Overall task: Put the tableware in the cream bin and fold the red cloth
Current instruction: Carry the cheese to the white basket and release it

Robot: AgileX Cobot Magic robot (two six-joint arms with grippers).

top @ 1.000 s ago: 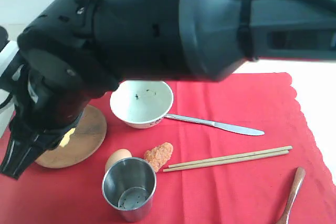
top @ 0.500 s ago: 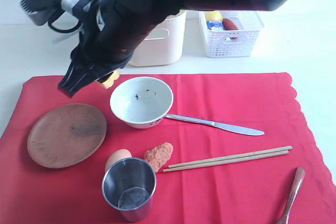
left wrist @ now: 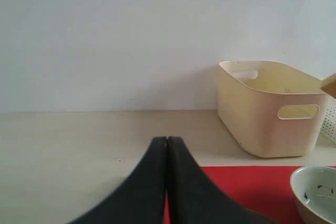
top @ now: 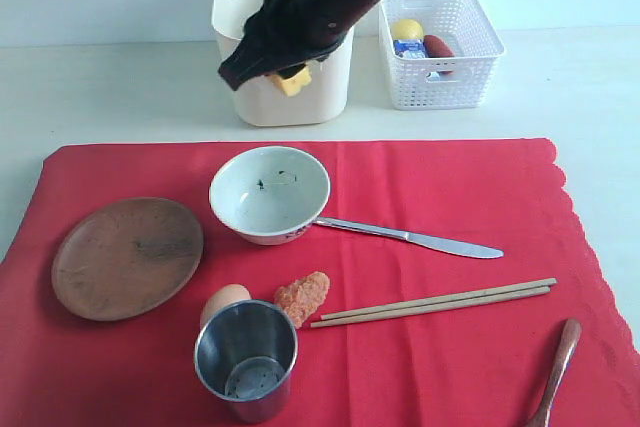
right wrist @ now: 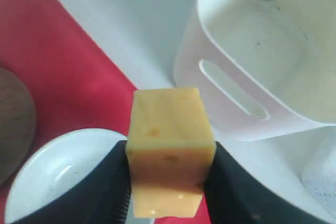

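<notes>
The right end effector (right wrist: 170,192) is clamped on one cheese block (top: 291,81), held aloft just in front of the cream bin (top: 320,92). The left end effector (left wrist: 167,145) hangs over an edge of the red cloth (top: 450,187), jaws pressed together and empty. Judged step: clearing food, with the tableware not yet begun. The next move calls for carrying the cheese past the cream bin to the white lattice basket (top: 440,77) and releasing it there. On the cloth lie one bowl (top: 270,192), one plate (top: 127,257), one cup (top: 246,359), one knife (top: 410,238), two chopsticks (top: 435,302), one spoon (top: 558,367), one egg (top: 224,300) and one nugget (top: 302,297).
</notes>
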